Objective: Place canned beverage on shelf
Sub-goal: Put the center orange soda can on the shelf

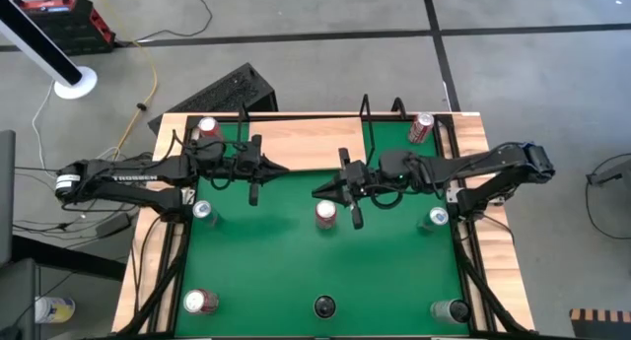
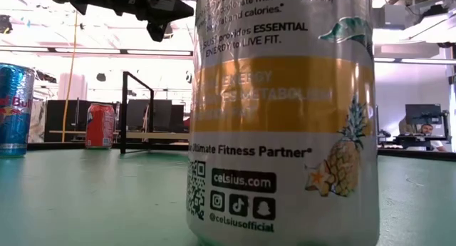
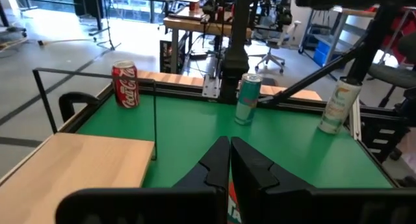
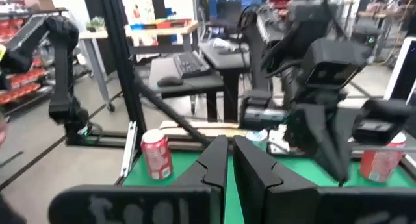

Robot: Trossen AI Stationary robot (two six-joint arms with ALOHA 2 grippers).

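The shelf (image 1: 306,143) is a light-wood board with black rod frames at its ends; it stands at the table's far edge and also shows in the left wrist view (image 3: 71,165). A tall white Celsius can (image 1: 325,214) stands upright at the middle of the near edge and fills the low view (image 2: 281,118). My left gripper (image 1: 281,166) hovers by the shelf's near left corner, shut and empty (image 3: 229,152). My right gripper (image 1: 320,190) hovers just beyond the red mid-table can on its far side, shut and empty (image 4: 229,159). The two grippers face each other.
Red cans stand at the far left (image 1: 206,130), far right (image 1: 421,128) and near left (image 1: 200,302) corners. Slim cans stand at the left edge (image 1: 203,211), right edge (image 1: 438,218) and near right (image 1: 449,309). The low camera (image 1: 324,306) sits at the near edge.
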